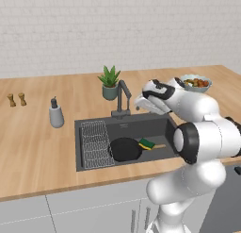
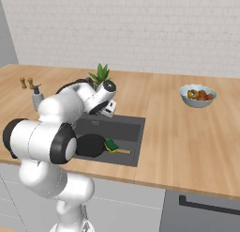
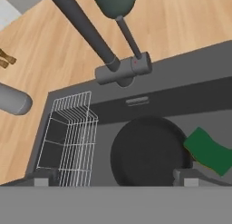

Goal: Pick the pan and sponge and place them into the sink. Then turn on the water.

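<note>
Pan (image 3: 147,151) and sponge (image 3: 207,150) lying in sink (image 1: 155,125), sponge at pan's 3 o'clock; gripper (image 3: 113,177) wide open, empty, above.

Bright, even rendered light; soft shadows, perhaps slightly blurred.

Black frying pan (image 1: 125,149) lying flat on the floor of the dark-grey sink (image 1: 89,163), beside the wire rack (wooden handle pointing away from it). Green sponge (image 1: 146,144) resting on the handle's base.
</note>
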Robot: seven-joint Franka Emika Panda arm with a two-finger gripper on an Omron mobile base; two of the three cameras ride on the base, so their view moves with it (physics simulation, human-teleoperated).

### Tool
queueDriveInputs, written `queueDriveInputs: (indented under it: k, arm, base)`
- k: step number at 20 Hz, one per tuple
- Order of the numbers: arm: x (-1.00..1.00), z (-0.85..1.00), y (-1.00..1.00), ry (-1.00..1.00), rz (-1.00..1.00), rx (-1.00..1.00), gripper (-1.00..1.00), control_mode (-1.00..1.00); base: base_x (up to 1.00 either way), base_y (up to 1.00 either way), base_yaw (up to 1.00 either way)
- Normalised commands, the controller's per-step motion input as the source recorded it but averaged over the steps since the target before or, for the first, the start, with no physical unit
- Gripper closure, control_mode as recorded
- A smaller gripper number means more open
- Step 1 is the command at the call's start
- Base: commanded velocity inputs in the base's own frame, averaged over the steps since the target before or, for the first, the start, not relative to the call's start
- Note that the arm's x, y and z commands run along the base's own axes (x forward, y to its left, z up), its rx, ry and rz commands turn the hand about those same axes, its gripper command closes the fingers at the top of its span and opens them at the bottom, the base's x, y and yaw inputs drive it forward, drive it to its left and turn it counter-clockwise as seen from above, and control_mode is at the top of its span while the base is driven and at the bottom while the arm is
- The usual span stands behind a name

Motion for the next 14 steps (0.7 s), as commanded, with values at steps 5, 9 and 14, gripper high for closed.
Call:
queueDriveInputs:
  k: [5, 9, 14]
  arm:
    - [0.16, -0.06, -0.03, 0.0, 0.02, 0.11, -1.0, -1.0]
    - [0.1, -0.11, 0.0, 0.0, 0.01, 0.05, -1.0, -1.0]
    - [0.05, -0.06, 0.0, 0.0, 0.0, 0.06, -1.0, -1.0]
  base:
    - [0.0, 0.0, 0.0]
    - [0.0, 0.0, 0.0]
    - [0.0, 0.0, 0.0]
